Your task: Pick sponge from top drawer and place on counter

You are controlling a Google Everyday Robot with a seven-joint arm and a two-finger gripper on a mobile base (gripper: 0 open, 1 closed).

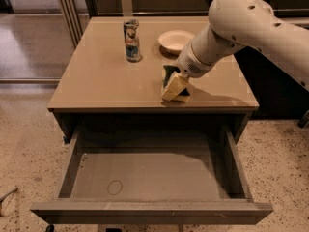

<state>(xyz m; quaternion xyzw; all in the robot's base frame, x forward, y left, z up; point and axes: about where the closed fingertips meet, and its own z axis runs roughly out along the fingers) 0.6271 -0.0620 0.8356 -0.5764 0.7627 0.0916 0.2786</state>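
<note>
The top drawer (145, 175) is pulled wide open below the counter (106, 76), and its grey floor with a faint ring mark holds nothing. My gripper (176, 87) is low over the counter's front right part, with its pads down at the surface. The sponge (168, 73) shows as a pale yellow block with a dark green side sticking out between the fingers, resting at or just above the tabletop. Most of it is in plain view. My white arm (231, 28) comes in from the upper right.
A can (131, 40) stands on the counter at the back middle, and a pale bowl (176, 39) sits to its right, just behind my gripper. Dark cabinets stand to the right. A speckled floor surrounds the unit.
</note>
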